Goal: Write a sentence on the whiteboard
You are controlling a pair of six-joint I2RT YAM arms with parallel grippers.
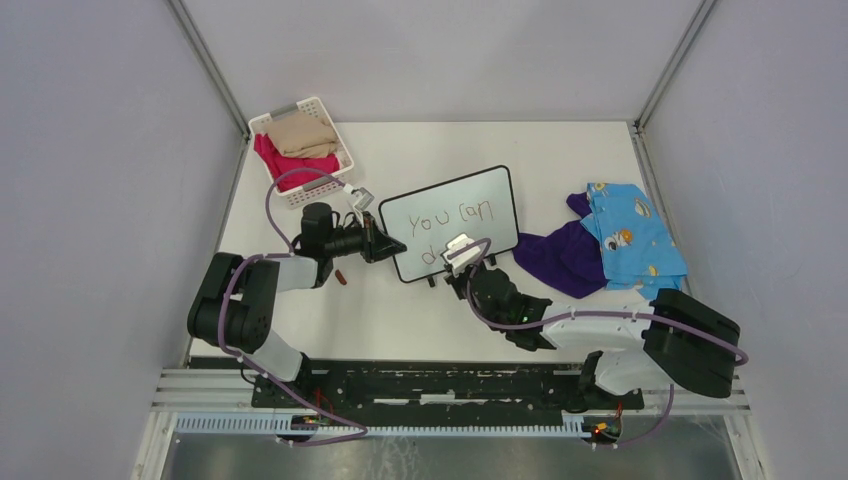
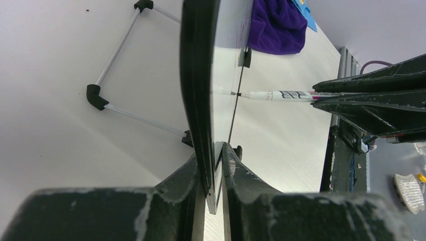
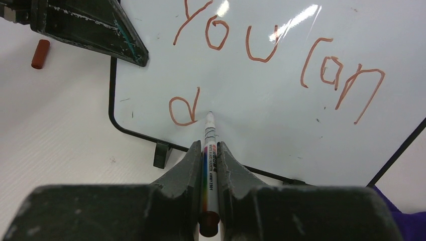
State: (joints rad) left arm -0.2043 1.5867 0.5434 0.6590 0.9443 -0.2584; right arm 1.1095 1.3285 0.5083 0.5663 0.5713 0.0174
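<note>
Your right gripper [image 3: 209, 146] is clamped tight on the marker [image 3: 209, 134], whose tip touches the whiteboard [image 3: 261, 100] just ahead, beside a finished "d" [image 3: 196, 105]. Beyond stands "you can" [image 3: 261, 60]. Your left gripper [image 2: 213, 155] pinches the board's edge. The sentence looks unfinished.

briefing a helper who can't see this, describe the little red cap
Find the whiteboard mid-table. Left of its lower corner, near the left gripper holding it, lies a stubby reddish-brown cap, the only small loose thing there.
</note>
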